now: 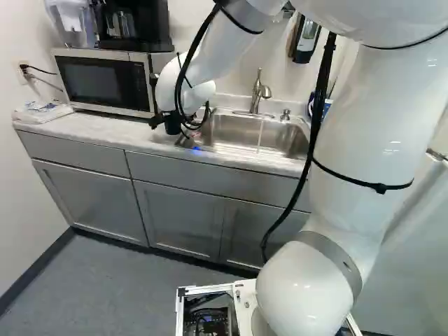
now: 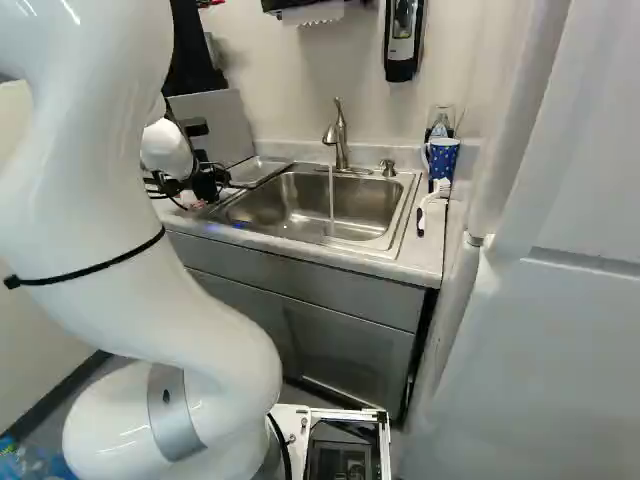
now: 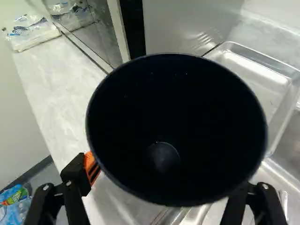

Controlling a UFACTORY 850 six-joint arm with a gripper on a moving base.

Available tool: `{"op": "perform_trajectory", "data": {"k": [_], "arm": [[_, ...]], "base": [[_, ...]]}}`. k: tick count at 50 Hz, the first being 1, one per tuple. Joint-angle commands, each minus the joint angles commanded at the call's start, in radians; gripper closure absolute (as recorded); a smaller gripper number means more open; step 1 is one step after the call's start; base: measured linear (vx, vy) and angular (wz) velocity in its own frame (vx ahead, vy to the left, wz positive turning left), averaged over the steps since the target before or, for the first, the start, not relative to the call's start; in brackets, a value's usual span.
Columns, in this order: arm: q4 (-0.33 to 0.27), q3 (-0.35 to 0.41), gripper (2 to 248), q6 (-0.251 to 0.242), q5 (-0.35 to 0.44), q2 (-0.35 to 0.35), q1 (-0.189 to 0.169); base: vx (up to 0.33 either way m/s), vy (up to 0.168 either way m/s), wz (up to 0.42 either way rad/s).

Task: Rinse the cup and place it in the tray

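Wrist view: the gripper point(image 3: 166, 183) has the dark cup point(image 3: 178, 108) grasped, one finger to each side, its mouth facing the camera and its long walls hiding part of the pads. Measured from the sink point(image 1: 241, 148), the cup hangs just off the left end, by the counter point(image 3: 49, 89) there. The metal tray point(image 3: 274, 77) lies at that same left end, farther back. Beyond, at the sink's rear edge, stands the faucet point(image 2: 341, 140), with water point(image 2: 331, 200) running into the basin. I cannot tell if the rinse is done; a few bright specks inside might be drops. My leaning is that rinsing comes first, so the next move carries the cup over the sink and under the stream, firmly held, then tips it out before lowering it into the tray. Wet walls could slip.
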Motion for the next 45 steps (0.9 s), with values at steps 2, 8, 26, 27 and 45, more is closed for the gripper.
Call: {"op": "perform_trajectory", "data": {"k": [2,8,26,27,45], "arm": [[0.000,0.008,3,0.000,0.012,0.003,-0.001],[0.000,0.031,3,0.000,0.050,0.011,-0.004],[0.000,0.103,3,0.000,0.162,0.038,-0.012],[0.000,0.107,3,0.000,0.169,0.040,-0.012],[0.000,0.179,3,0.000,0.294,0.084,-0.013]], "base": [[0.000,0.000,0.000],[0.000,0.000,0.000],[0.000,0.000,0.000],[0.000,0.000,0.000],[0.000,0.000,0.000]]}}
